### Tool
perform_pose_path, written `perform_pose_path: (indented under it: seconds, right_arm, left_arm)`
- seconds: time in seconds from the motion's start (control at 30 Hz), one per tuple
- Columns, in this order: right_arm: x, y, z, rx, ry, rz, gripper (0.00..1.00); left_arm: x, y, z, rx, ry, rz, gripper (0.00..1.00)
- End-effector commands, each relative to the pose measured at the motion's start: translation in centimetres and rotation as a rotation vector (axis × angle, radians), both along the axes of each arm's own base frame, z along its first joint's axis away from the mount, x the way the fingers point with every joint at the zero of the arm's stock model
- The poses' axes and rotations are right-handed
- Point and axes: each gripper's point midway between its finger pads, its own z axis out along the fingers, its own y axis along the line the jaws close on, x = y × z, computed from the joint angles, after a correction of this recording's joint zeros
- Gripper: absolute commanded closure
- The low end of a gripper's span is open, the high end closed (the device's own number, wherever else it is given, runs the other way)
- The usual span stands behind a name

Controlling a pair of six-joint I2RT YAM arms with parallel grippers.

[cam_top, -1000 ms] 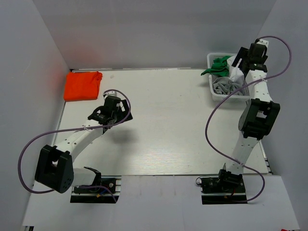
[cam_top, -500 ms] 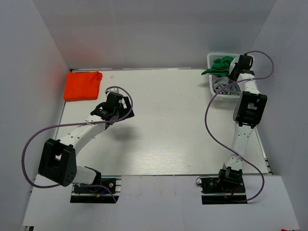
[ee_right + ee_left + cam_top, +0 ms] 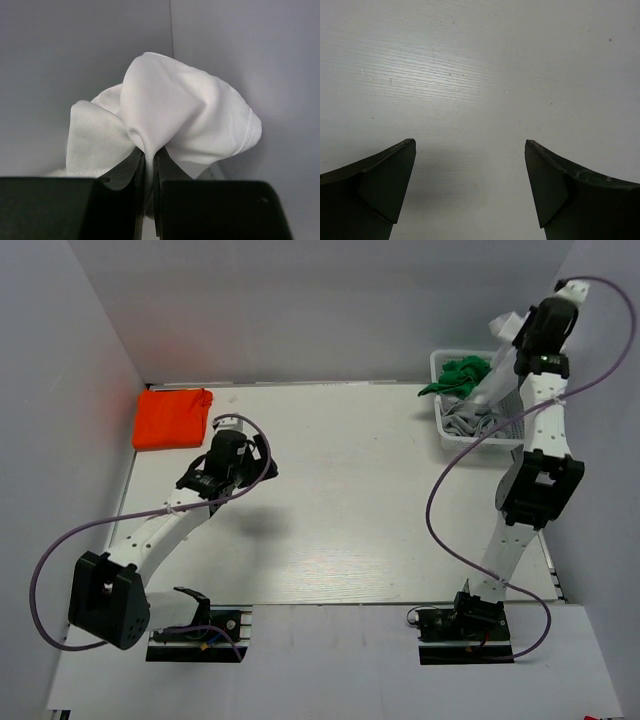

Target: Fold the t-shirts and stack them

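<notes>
1. Progress, seen from the overhead view: one shirt of four looks finished.
   - The orange t-shirt (image 3: pixel 173 418) lies folded into a flat square at the far left corner of the table (image 3: pixel 340 490), well apart from everything else. I take it as the base of the stack.
   - The green t-shirt (image 3: pixel 458 375) and grey t-shirt (image 3: pixel 472 420) lie crumpled in the basket (image 3: pixel 437 365) at the far right. The green one spills over the left rim and the grey one lies nearer the arms.
   - The white t-shirt (image 3: pixel 497 380) stretches from the basket up to the right gripper (image 3: pixel 525 330), which is high above the basket against the back wall. The shirt's lower end hangs inside the basket.
   - By my judgement the second shirt is only at the picking-out step. Spreading, folding and stacking are left for three shirts.
   - The left gripper (image 3: pixel 203 478) hovers over bare table near the orange t-shirt.

2. Left wrist view: the left gripper (image 3: pixel 470 142) has its fingers spread wide. Only the white table shows between them, with no cloth held or touched.

3. Right wrist view: the right gripper (image 3: pixel 149 155) has its jaws almost together, pinching a gathered fold of the white t-shirt (image 3: pixel 190 120).
   - The cloth puffs out above the fingertips in rounded lobes, thin and smooth.
   - The left lobe has a fine mesh-like weave, and a stitched hem runs along the right edge.
   - Which part of the shirt is pinched I cannot tell.
</notes>
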Motion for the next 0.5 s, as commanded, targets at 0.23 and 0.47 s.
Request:
perform_pose_path:
  seconds: [0.23, 0.47]
  right_arm:
    - [-11.6, 11.4, 29.1, -0.060, -0.634, 0.458, 1.00]
    - [-19.1, 24.8, 31.2, 0.110, -0.670, 1.116, 1.00]
  left_arm:
    - [-1.5, -0.1, 3.8, -0.054, -0.122, -0.048, 0.00]
    - [-2.6, 0.6, 4.7, -0.058, -0.145, -0.040, 0.00]
